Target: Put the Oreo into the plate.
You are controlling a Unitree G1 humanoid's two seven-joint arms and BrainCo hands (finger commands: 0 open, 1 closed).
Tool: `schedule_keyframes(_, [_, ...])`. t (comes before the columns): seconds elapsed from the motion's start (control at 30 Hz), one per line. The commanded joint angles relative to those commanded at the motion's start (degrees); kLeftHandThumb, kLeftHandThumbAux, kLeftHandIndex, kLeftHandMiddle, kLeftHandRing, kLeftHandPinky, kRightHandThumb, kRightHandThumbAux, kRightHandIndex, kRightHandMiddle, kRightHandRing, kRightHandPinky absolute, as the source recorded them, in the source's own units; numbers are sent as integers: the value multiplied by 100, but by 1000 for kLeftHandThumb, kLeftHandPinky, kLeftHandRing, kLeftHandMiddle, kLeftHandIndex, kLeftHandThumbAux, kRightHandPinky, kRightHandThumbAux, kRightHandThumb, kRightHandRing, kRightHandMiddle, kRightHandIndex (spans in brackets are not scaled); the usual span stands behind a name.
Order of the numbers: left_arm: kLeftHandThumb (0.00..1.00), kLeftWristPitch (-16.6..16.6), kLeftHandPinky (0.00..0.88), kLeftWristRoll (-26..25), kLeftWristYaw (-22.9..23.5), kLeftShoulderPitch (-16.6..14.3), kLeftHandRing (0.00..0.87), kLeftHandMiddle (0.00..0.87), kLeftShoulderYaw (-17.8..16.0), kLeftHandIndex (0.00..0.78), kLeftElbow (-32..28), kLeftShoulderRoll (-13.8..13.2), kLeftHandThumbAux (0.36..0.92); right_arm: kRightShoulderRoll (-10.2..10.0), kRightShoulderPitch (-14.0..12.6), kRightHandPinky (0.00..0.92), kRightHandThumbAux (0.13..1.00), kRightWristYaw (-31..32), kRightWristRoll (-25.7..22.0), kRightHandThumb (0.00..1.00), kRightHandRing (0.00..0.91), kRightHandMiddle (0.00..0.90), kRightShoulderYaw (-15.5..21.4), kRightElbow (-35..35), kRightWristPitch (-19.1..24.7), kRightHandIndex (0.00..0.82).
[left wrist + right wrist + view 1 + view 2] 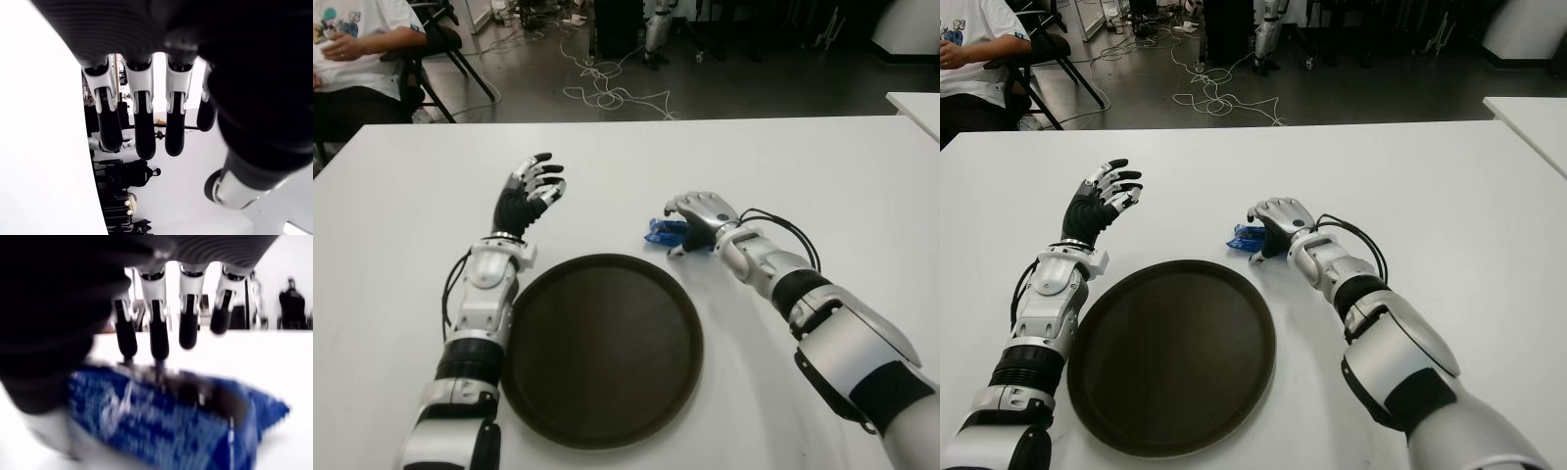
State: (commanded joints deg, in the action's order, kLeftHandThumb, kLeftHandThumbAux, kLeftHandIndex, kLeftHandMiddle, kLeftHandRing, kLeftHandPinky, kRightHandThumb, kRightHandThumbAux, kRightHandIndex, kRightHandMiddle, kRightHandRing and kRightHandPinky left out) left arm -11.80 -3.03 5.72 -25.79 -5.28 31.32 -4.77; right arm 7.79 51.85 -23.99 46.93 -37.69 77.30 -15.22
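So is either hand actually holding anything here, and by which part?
Nothing is held yet. The right hand hovers over the Oreo packet on the table, fingers extended above it, not closed. The left hand is open.

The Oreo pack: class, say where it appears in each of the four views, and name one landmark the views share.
Left eye: Oreo pack under the right hand, beyond the plate.
Right eye: same spot.
Left wrist: not in it.
Right wrist: below the fingers.
Shared landmark: white table.
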Motion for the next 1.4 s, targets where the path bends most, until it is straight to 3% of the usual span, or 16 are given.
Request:
schedule_keyframes(0.73, [249,-60,298,-59,30,-11,282,293,-38,199,37,11,728,23,42,723,870,11,19,140,713,694,-14,-50,-231,533])
schedule_keyframes(1.4, [240,-79,279,53,-25,-7,275,295,6,194,48,-17,733,80,64,701,863,-276,96,131,697,684,-161,-64,-339,536])
